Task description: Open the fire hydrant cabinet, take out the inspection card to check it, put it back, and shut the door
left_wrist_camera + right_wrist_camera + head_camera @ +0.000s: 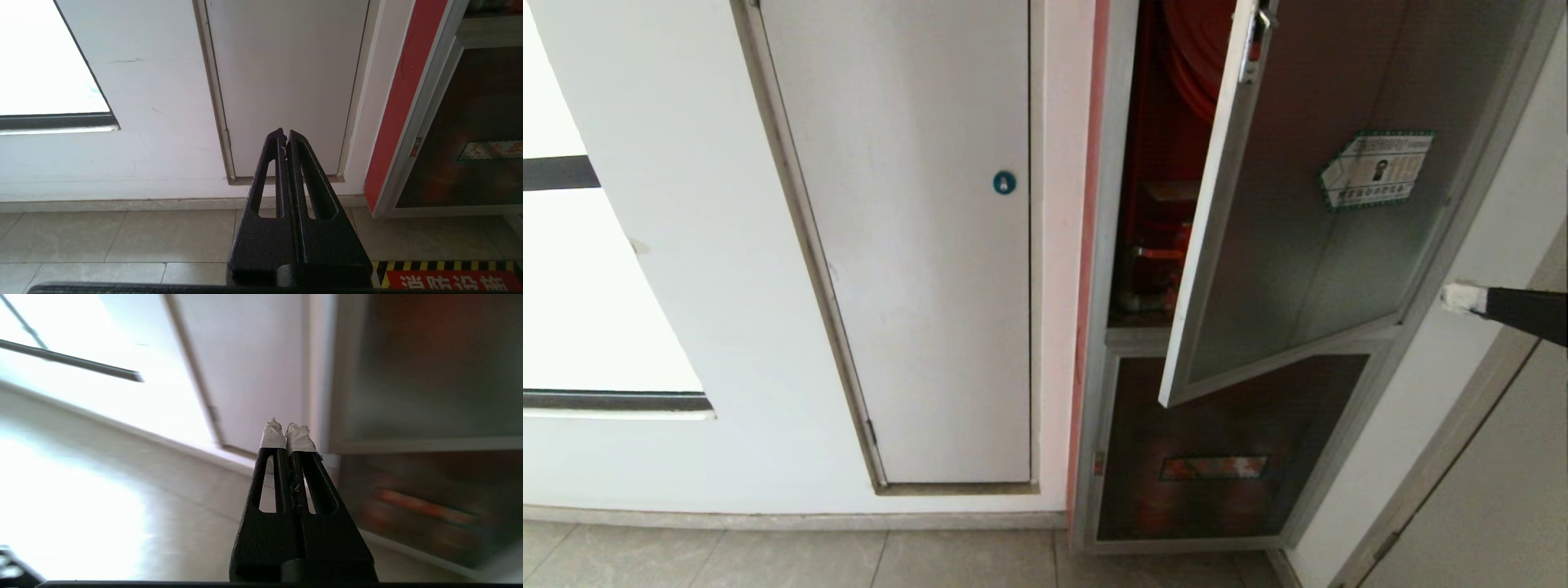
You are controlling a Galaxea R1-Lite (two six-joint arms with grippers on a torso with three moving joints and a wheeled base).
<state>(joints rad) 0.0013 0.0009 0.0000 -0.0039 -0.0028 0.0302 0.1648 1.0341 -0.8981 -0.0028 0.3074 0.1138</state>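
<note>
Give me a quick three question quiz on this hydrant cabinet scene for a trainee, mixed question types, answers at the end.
1. True or false: the door of the fire hydrant cabinet is fully closed.
2. Multiple choice: the hexagonal green-bordered sticker sits on A) the plain white door, B) the cabinet's door, C) the lower dark glass panel.
3. Fill in: the right gripper, with white-wrapped tips, enters the head view from the ___ edge, fingers shut and holding nothing.

Key: 1 false, it stands partly open, with the red interior showing. 2 B. 3 right.
</note>
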